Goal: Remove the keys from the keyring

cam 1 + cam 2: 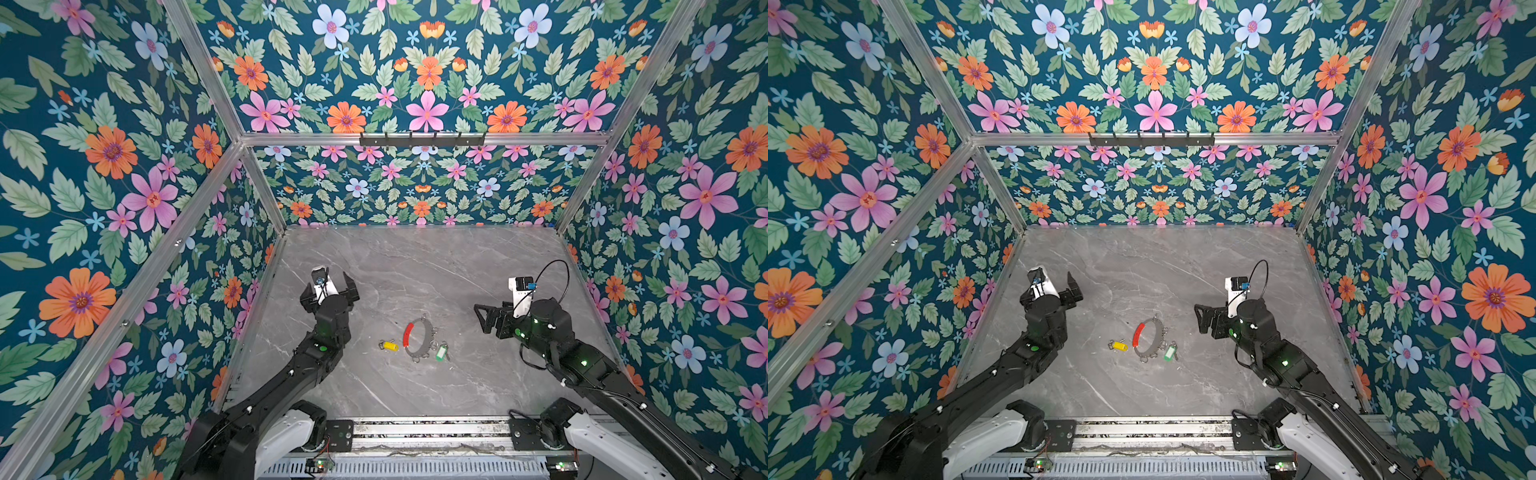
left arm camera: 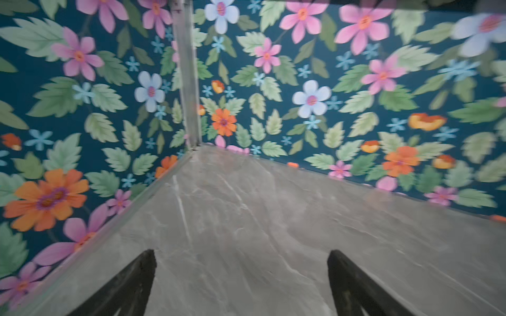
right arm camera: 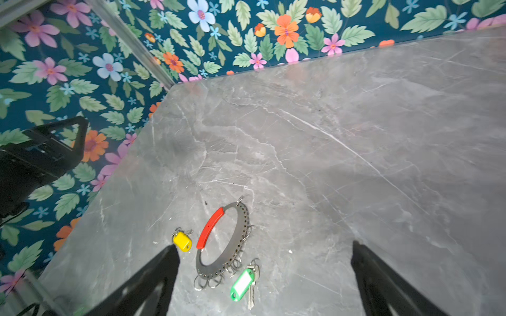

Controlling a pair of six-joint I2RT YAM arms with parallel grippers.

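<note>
The keyring [image 3: 239, 232] is a grey hoop with a red sleeve [image 1: 408, 334], lying flat on the marble table [image 1: 415, 270] between the two arms. A yellow key [image 1: 390, 345] [image 3: 182, 241] lies apart from it on its left. A green key [image 1: 441, 352] [image 3: 242, 284], with a metal key beside it, rests close to the hoop's lower right and looks apart from it. Several small silver rings [image 3: 208, 281] hang on the hoop. My right gripper [image 1: 481, 320] [image 3: 263, 246] hovers open to the right of the hoop, holding nothing. My left gripper [image 1: 328, 278] [image 2: 241, 254] is open and empty, aimed at the back left corner.
Floral walls with aluminium posts [image 1: 266, 195] enclose the table on three sides. A black hook rail [image 1: 422, 139] runs along the back wall, high up. The arms' mounting rail [image 1: 428, 432] lines the front edge.
</note>
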